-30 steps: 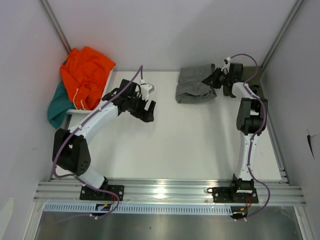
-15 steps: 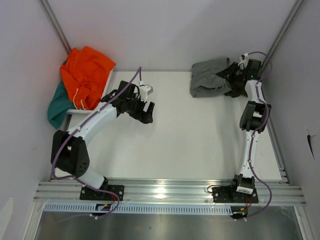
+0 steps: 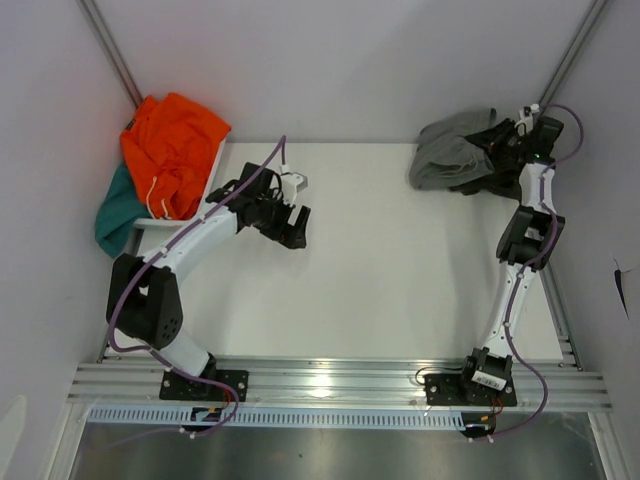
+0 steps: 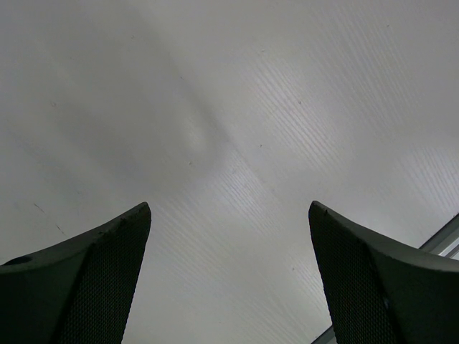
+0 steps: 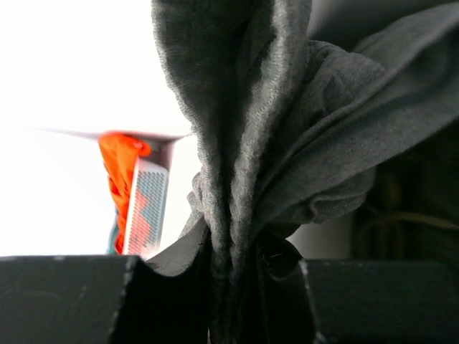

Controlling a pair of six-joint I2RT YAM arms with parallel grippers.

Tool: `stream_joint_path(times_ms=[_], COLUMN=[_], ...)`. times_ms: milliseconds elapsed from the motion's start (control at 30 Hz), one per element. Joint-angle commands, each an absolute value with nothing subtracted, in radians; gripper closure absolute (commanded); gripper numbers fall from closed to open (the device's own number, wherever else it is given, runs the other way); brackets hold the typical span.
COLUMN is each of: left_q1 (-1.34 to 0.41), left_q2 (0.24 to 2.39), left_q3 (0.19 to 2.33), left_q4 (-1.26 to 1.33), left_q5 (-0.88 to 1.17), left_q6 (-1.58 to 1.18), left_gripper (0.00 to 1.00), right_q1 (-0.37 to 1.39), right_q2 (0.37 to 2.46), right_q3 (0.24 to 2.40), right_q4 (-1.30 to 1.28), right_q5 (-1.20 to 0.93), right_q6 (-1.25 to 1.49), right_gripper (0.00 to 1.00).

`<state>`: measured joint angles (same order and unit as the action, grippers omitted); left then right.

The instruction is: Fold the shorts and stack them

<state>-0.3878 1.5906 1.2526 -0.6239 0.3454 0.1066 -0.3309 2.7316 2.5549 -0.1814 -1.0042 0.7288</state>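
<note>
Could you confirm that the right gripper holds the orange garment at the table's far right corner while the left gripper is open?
Not quite: the right wrist view shows the right gripper shut on the grey shorts, not the orange garment. The left gripper is open.

Bright, even light glares off the rail point(image 3: 320, 381), and the right wrist background blows out white.

The shorts point(image 3: 448, 155) at the tabletop's far right corner are plain heather grey, and the right wrist view shows a fine knit texture. The tabletop point(image 3: 380, 270) is flat white. Off its far left corner, a bright orange garment point(image 3: 175, 145) with a white drawstring point(image 3: 155, 195) lies over a teal garment point(image 3: 113, 215). The left tool point(image 4: 229, 208) is black, its fingers point(image 4: 100, 287) patterned with fine mesh. Purple cables point(image 3: 279, 150) run along the white arms point(image 3: 205, 235).
</note>
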Motion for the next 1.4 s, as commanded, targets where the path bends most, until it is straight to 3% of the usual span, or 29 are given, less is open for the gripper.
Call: stream_joint_path(times_ms=[0,633,767,933,1367], left_q1=[-0.379,-0.379,-0.379,-0.379,-0.379], left_q2=[1.612,1.62,1.614,1.615,1.632], left_q3=[1.261,1.27,1.261,1.262,1.262], left_q4=[-0.621,-0.634,-0.632,-0.634,-0.641], left_q5=[0.365,0.347,0.345,0.351,0.364], left_q6=[0.126,0.137,0.14,0.141,0.143], left_gripper=[0.08,0.08,0.08,0.08,0.08], right_q1=[-0.393,-0.488,-0.497,-0.526,-0.592], right_q2=[2.637,2.648,2.626,2.574,2.556], right_q3=[2.623,2.675,2.666,2.646,2.64], right_q4=[-0.072,0.098,0.091,-0.132,-0.112], right_q5=[-1.045,-1.086,-1.094,-0.993,-0.988], right_q6=[0.834,1.077,1.048,0.862,0.891], right_gripper=[1.0,1.0,1.0,1.0,1.0])
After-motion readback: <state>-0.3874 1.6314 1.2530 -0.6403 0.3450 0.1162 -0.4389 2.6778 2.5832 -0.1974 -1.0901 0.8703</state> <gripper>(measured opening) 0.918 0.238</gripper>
